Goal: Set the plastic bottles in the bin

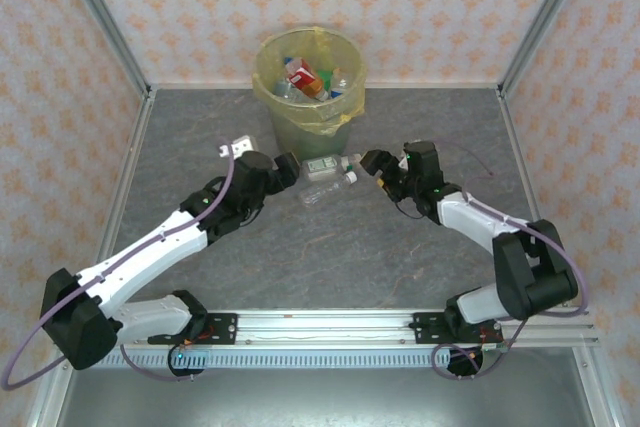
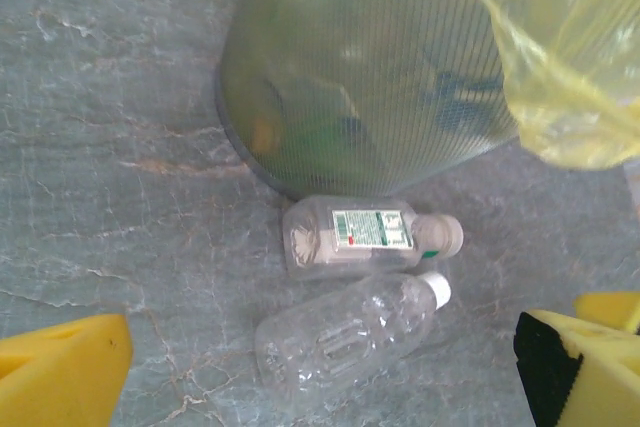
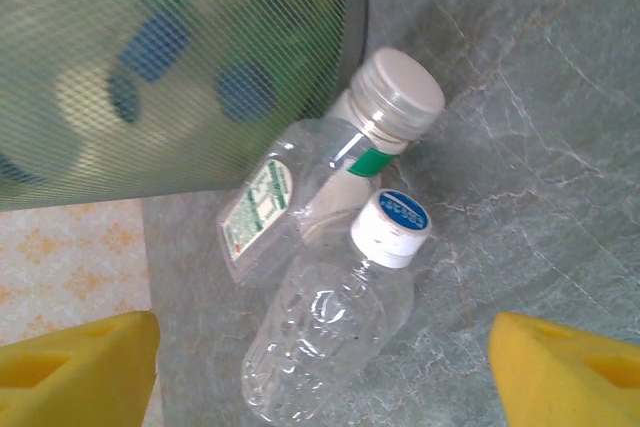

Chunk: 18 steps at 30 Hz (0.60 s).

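Note:
Two plastic bottles lie side by side on the grey table just in front of the bin (image 1: 310,82). One is a clear flat bottle with a green-and-white label (image 2: 360,235) (image 3: 300,187) (image 1: 327,164), touching the bin's foot. The other is a clear unlabelled bottle with a white cap (image 2: 345,337) (image 3: 335,332) (image 1: 322,190). Several more bottles sit inside the yellow-lined bin. My left gripper (image 1: 292,169) (image 2: 320,382) is open, left of the pair. My right gripper (image 1: 372,162) (image 3: 320,382) is open on their right, cap end, with its yellow fingers (image 3: 570,372) astride the unlabelled bottle without touching it.
The bin's mesh wall (image 2: 370,77) and its hanging yellow bag (image 2: 565,57) stand close behind the bottles. A small white part sits on the left arm's wrist. Patterned walls and metal posts enclose the table on three sides.

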Each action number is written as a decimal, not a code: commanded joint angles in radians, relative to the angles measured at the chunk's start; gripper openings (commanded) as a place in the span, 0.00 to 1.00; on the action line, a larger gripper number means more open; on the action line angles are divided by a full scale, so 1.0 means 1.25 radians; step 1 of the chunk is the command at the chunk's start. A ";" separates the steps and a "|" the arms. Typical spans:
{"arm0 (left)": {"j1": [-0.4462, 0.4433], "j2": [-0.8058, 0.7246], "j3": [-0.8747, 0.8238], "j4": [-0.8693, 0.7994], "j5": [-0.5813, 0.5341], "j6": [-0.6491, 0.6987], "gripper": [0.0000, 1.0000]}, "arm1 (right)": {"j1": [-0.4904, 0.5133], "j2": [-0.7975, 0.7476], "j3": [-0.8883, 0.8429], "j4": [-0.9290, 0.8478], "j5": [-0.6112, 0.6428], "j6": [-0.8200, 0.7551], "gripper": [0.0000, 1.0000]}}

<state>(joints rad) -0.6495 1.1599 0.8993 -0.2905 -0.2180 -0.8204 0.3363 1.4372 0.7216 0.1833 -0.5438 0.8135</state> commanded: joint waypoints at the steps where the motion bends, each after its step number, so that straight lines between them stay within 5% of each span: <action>1: -0.026 0.025 -0.005 0.043 -0.052 -0.007 0.99 | -0.005 0.019 0.024 0.051 -0.021 0.018 0.84; 18: -0.089 0.171 0.085 -0.012 -0.053 -0.001 0.99 | -0.006 0.162 -0.034 0.249 -0.080 0.140 0.63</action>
<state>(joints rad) -0.7559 1.3621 0.9813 -0.2802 -0.2520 -0.8185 0.3363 1.6253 0.6849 0.4179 -0.6228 0.9531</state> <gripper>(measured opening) 0.990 0.631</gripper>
